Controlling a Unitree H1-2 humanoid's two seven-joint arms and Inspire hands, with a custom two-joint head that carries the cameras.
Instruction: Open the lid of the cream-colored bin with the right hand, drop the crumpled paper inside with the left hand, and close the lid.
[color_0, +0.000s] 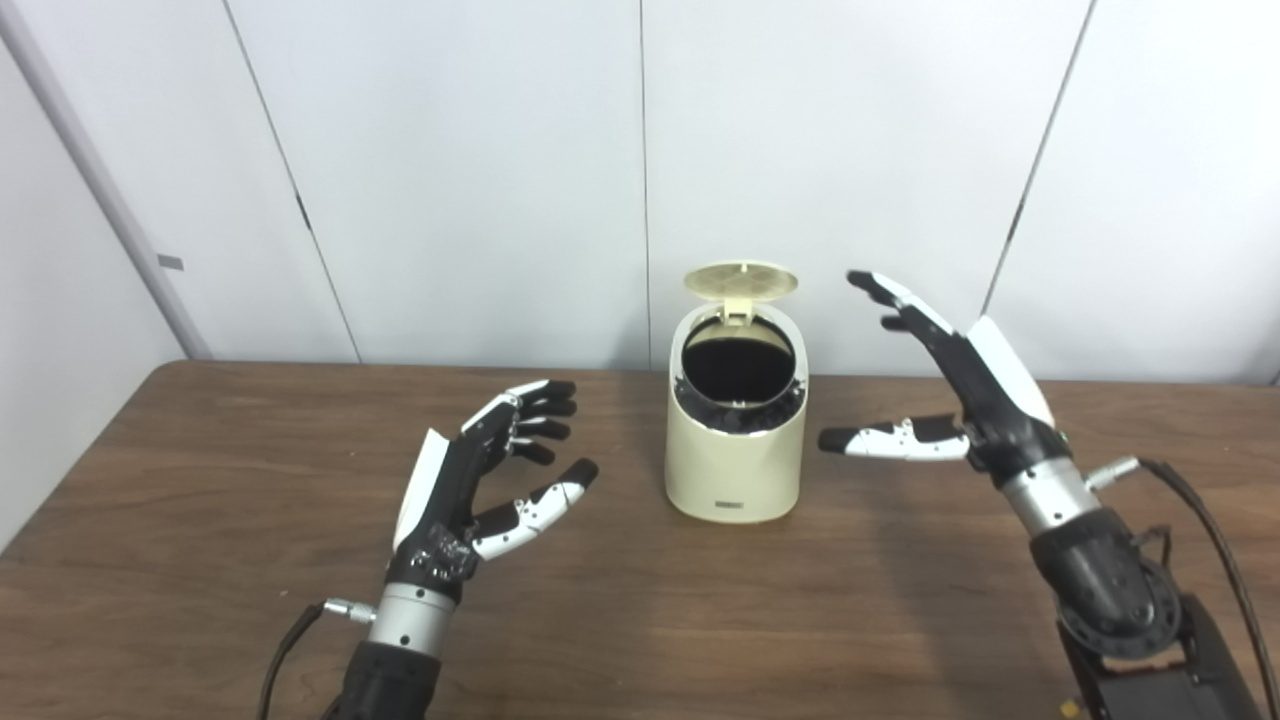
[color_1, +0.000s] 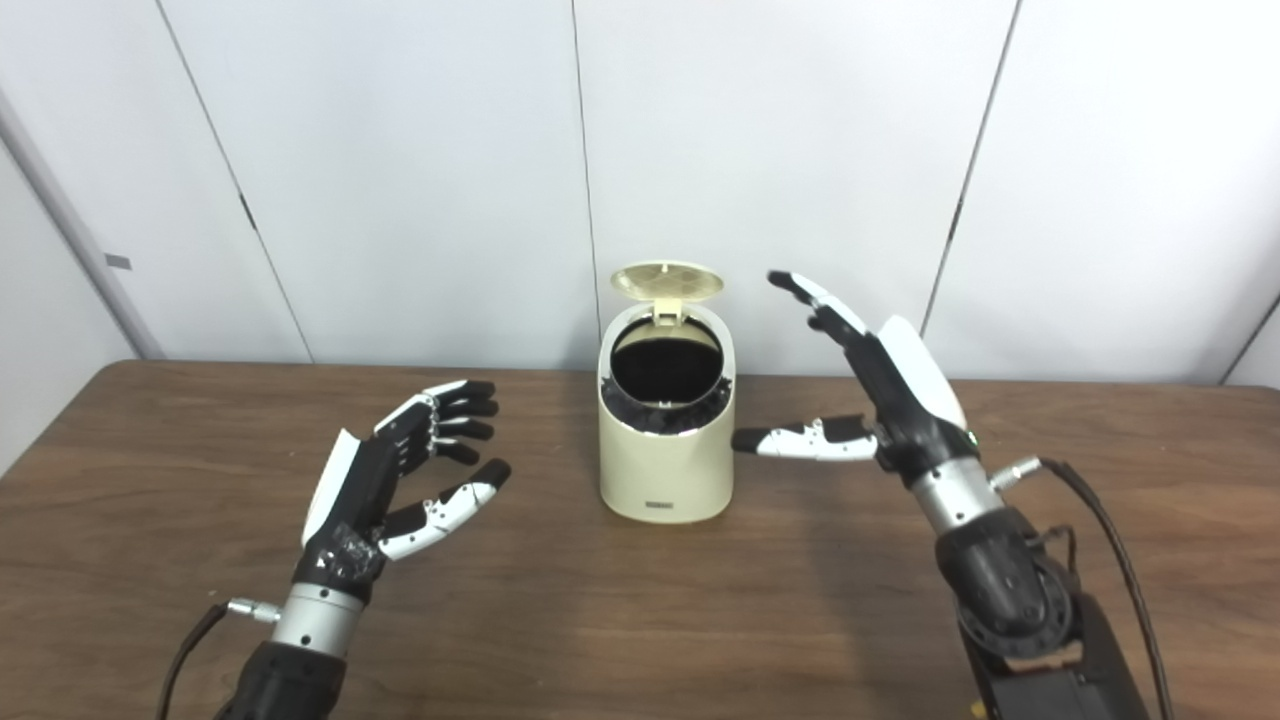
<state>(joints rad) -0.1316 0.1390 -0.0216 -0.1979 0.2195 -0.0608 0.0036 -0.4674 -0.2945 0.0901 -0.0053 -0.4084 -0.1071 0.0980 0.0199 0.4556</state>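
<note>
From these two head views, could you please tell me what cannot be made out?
- Inside of the bin: both views show only a dark opening under the raised lid, so whether the paper is in there cannot be told.
- Label low on the bin's front: too small to read.
- Arms behind the left hand and right hand: cut off by the bottom edge.

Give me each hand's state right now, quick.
Left hand: open, holding nothing, left of the cream-colored bin.
Right hand: open, holding nothing, right of the bin.

Glossy cream plastic bin (color_0: 735, 455) on matt wood-grain table (color_0: 200, 520).
</note>
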